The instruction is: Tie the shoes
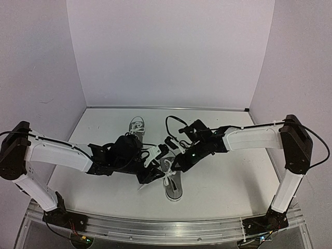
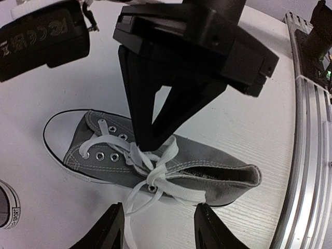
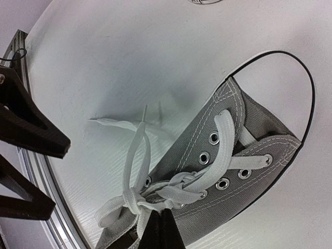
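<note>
One grey sneaker (image 1: 174, 185) with white laces stands on its sole at the table's middle. It shows in the left wrist view (image 2: 207, 174) and the right wrist view (image 3: 244, 150). My right gripper (image 3: 162, 215) is shut, its tips pinching the white lace (image 3: 136, 199) at the half-tied knot by the top eyelets. It also shows in the left wrist view (image 2: 151, 141). My left gripper (image 2: 161, 210) is open and empty, just beside the shoe's opening, with a loose lace end (image 2: 136, 194) between its fingers (image 2: 106, 228). The second sneaker (image 1: 136, 126) stands at the back.
The white table (image 1: 223, 176) has an aluminium rail (image 1: 155, 228) along its near edge, close to the shoe. White walls enclose the back and sides. A loose lace end (image 3: 116, 123) lies on the table beside the shoe. My two arms meet over the shoe.
</note>
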Controlling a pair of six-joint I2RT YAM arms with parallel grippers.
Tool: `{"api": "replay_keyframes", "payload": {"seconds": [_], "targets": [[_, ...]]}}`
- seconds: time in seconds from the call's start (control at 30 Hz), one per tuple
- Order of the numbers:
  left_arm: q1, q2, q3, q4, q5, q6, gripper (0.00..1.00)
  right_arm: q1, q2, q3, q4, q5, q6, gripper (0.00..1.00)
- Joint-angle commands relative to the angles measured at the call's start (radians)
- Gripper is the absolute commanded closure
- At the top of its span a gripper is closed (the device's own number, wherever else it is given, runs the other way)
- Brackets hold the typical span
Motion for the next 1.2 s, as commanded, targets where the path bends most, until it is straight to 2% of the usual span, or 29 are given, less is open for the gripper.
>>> {"api": "replay_keyframes", "payload": {"seconds": [0.0, 0.3, 0.93, 1.03, 1.17], "targets": [[0.004, 0.050, 0.073, 0.051, 0.064, -0.103, 0.52, 0.005, -0.034, -0.010, 0.010, 0.006, 0.008, 1.00], [0.004, 0.134, 0.121, 0.037, 0.100, -0.211, 0.57, 0.005, -0.021, -0.013, 0.010, 0.009, 0.003, 1.00], [0.004, 0.194, 0.170, -0.054, 0.048, -0.217, 0.57, 0.005, -0.013, -0.010, 0.011, 0.010, 0.001, 1.00], [0.004, 0.193, 0.169, -0.056, 0.048, -0.216, 0.62, 0.004, -0.013, -0.009, 0.010, 0.010, 0.000, 1.00], [0.006, 0.189, 0.169, -0.056, 0.046, -0.212, 0.76, 0.005, -0.013, -0.009, 0.010, 0.014, 0.000, 1.00]]}}
